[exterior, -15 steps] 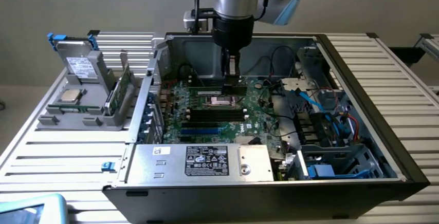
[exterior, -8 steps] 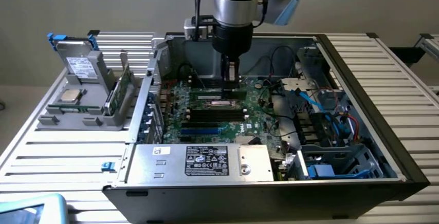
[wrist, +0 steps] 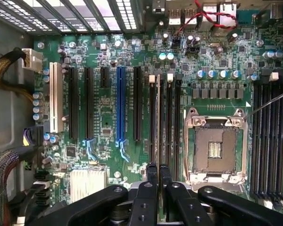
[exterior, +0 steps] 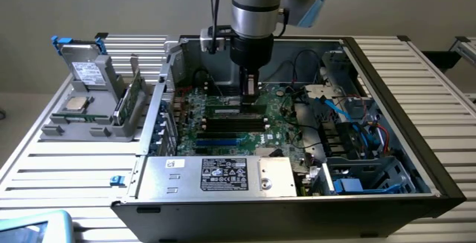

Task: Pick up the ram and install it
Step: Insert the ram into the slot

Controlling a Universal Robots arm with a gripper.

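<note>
Slatted metal table [exterior: 67, 165], open dark computer case [exterior: 297, 215]: long thin green ram stick [wrist: 158, 117] is clamped edge-on between fingers of black gripper [wrist: 158, 169], over black memory slots [wrist: 171, 122]. Insertion judged in hand; square alignment needed.

Robotics lab bench: open computer case [exterior: 260, 216] on slatted aluminium table [exterior: 416, 81], robot arm [exterior: 257, 3] above.

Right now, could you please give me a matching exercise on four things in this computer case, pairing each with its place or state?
1. long blue plastic slot
2. square silver-framed processor socket
3. thin green ram stick
4. silver metal box with dark label

A. pinched in the black gripper
B. along the case's near edge, exterior view
C. empty
D. flanked by black slots

Pairs: 1-D, 2-C, 3-A, 4-B.
</note>
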